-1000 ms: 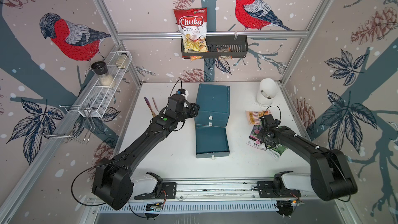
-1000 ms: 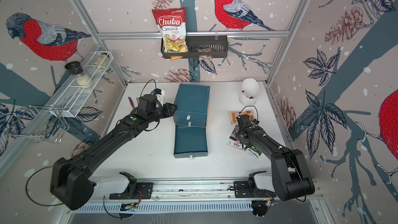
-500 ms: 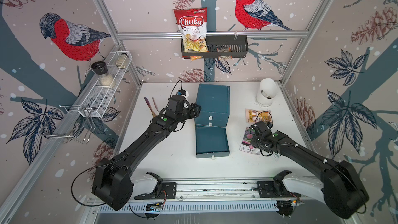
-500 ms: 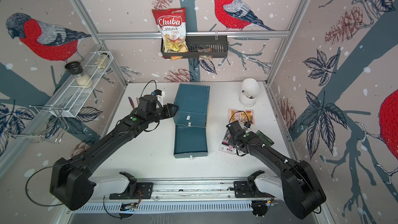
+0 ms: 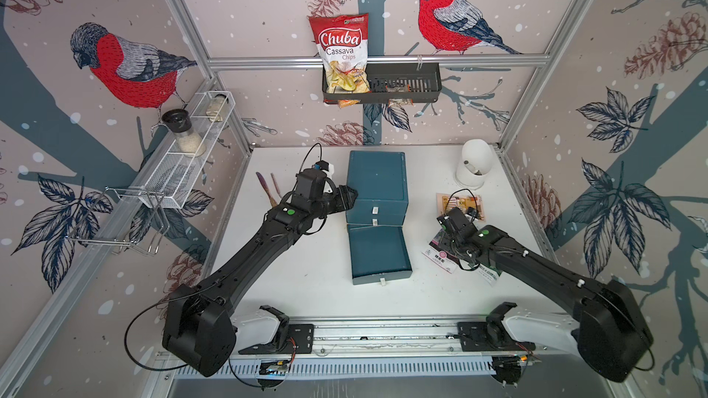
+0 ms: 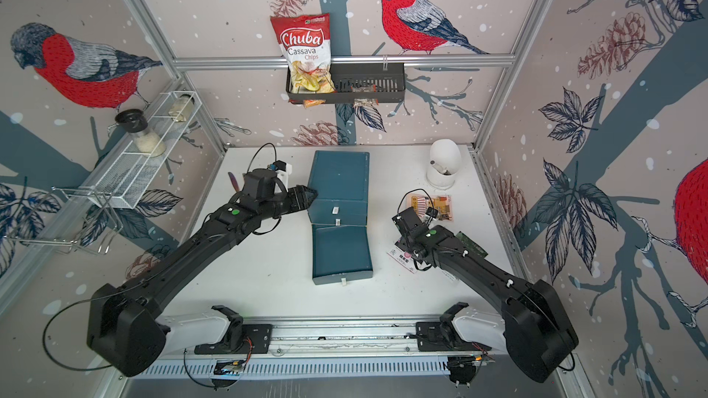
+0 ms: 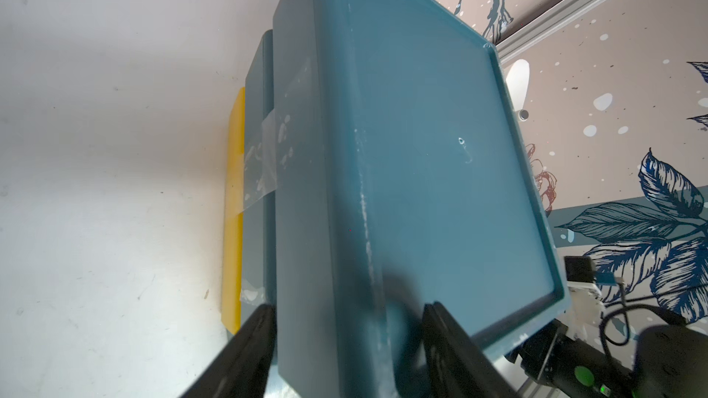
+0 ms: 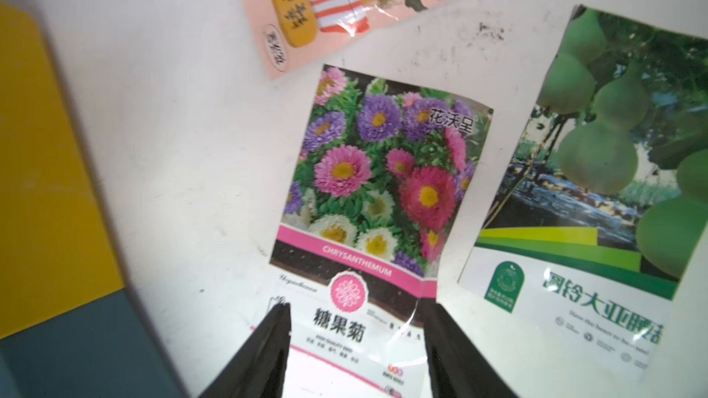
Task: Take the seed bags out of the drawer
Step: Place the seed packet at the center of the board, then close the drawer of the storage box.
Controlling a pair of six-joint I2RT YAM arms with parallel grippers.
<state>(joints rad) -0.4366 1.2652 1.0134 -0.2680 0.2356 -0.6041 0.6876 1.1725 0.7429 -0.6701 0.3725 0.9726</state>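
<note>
Seed bags [image 5: 440, 256], 3 flat printed packets, lie side by side without overlapping on the white surface [image 5: 306, 269], on the right arm's side of the pulled-out teal plastic drawer [image 5: 379, 254]. We see our right hand [image 8: 356, 338] with its 2 black fingers [image 8: 268, 350] standing well apart, gripping nothing, hanging over the white base of the pink-purple flower packet [image 8: 383, 185]. The cream-orange striped packet [image 8: 344, 5] and the green gourd packet [image 8: 594, 185] lie just beside that one. Our left hand [image 7: 350, 350] is spread too, its fingers straddling a top edge of the teal drawer cabinet [image 5: 377, 181]; we cannot tell whether they touch it. Around us, bullfinch-printed walls [image 5: 498, 1] carry a black basket [image 5: 406, 86] holding a red Chuba chips bag [image 5: 343, 55], and a white wire rack [image 5: 184, 162].
</note>
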